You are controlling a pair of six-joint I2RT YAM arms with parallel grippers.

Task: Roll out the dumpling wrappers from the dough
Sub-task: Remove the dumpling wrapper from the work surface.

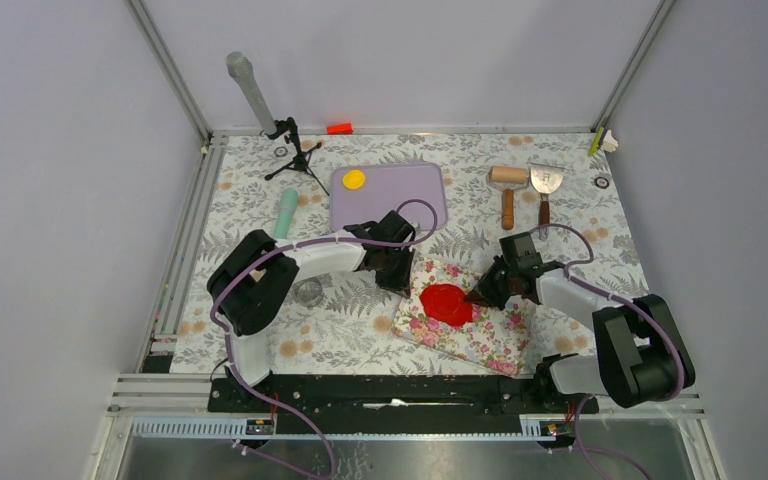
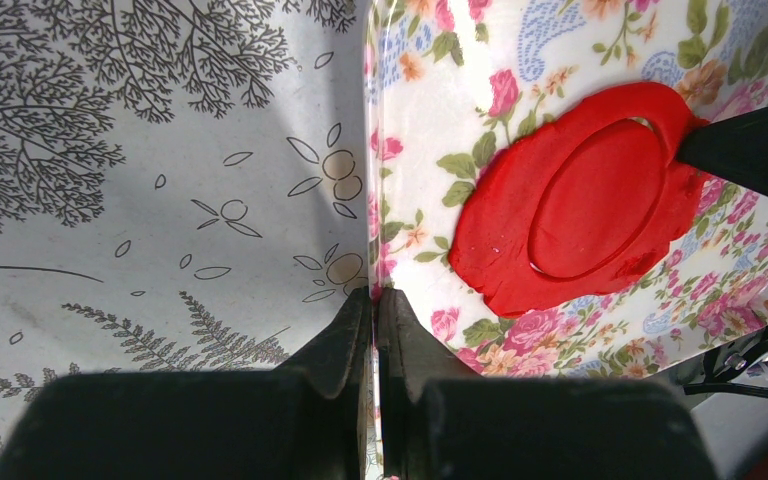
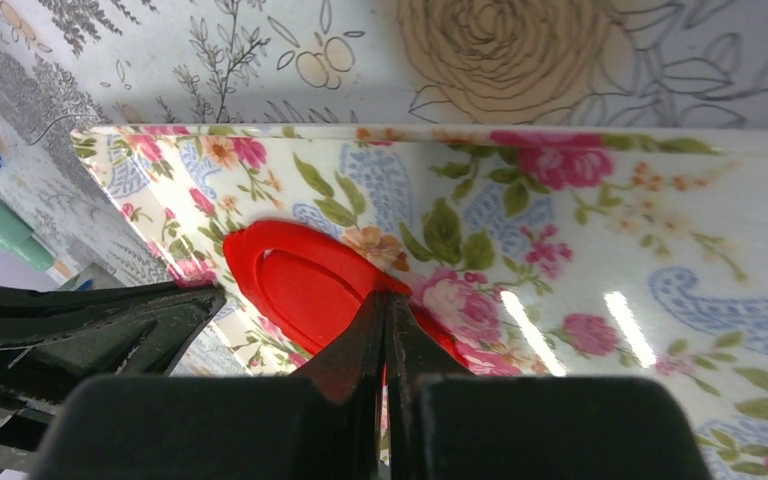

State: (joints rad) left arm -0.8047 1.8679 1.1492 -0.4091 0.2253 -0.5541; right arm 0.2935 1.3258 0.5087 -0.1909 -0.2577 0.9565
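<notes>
On the purple tray (image 1: 390,180), back left: one yellow wrapper (image 1: 354,179) lying flat, finished.

Left tool (image 2: 375,295): pressed together, pinching the left edge of the floral mat (image 1: 480,345) on the desk (image 1: 250,200).

Mid-mat: red dough (image 1: 447,303) rolled into a flat sheet. A round outline is stamped in it, and the disc sits cut through but still inside the scrap.

Right tool (image 3: 385,300): pressed together, tips touching the sheet's right rim. Can't tell whether any dough is nipped.

My read of what's left: free the red disc and carry it to the tray.
</notes>
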